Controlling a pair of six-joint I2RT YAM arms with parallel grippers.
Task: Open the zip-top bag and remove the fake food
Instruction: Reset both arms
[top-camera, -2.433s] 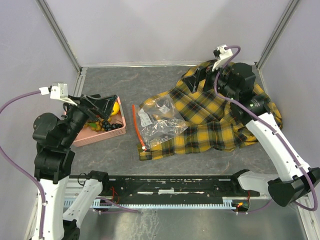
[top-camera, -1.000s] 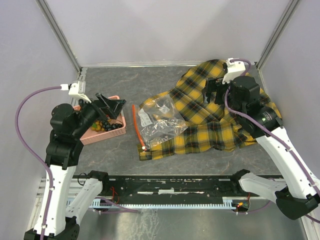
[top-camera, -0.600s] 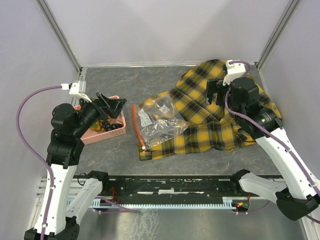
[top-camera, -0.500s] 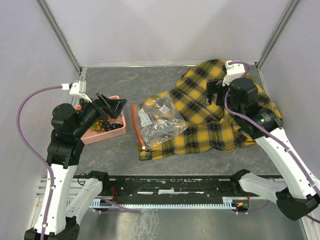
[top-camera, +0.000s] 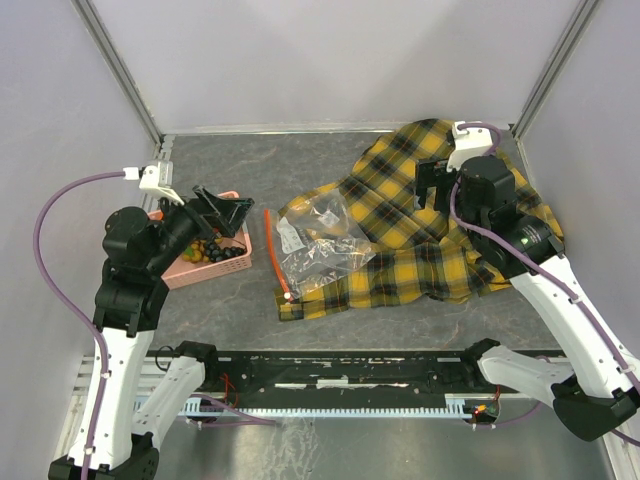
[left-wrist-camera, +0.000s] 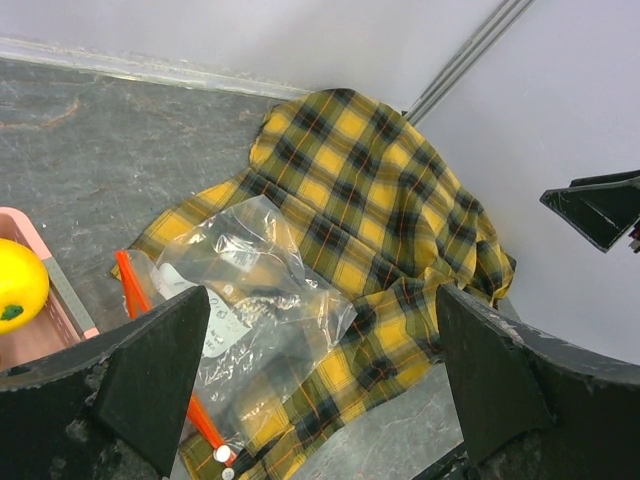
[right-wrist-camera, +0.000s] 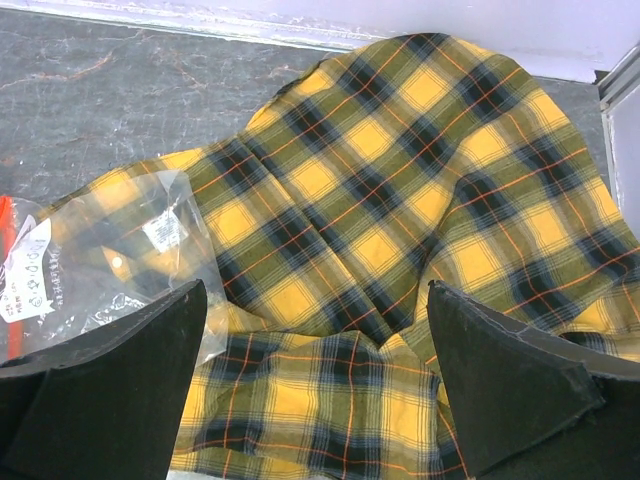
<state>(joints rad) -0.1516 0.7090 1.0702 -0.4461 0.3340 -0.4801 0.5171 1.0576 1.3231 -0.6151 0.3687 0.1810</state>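
The zip-top bag (top-camera: 322, 245) lies crumpled and flat on the left end of the plaid cloth, its red-orange zip strip (top-camera: 277, 252) on the bare table side. It also shows in the left wrist view (left-wrist-camera: 255, 300) and the right wrist view (right-wrist-camera: 110, 255). Fake food (top-camera: 212, 252), a yellow fruit (left-wrist-camera: 18, 285) and dark berries among it, sits in the pink basket (top-camera: 190, 272). My left gripper (top-camera: 228, 213) hangs open and empty over the basket. My right gripper (top-camera: 432, 186) hangs open and empty above the cloth, right of the bag.
The yellow-black plaid cloth (top-camera: 430, 235) covers the right half of the table, under the bag's right part. Grey walls and metal posts close the back and sides. The arms' base rail (top-camera: 340, 385) runs along the near edge.
Since 2.4 s ago the left arm has swung right and the right gripper has come down and nearer. Over the last second both arms barely move. The bag lies unchanged.
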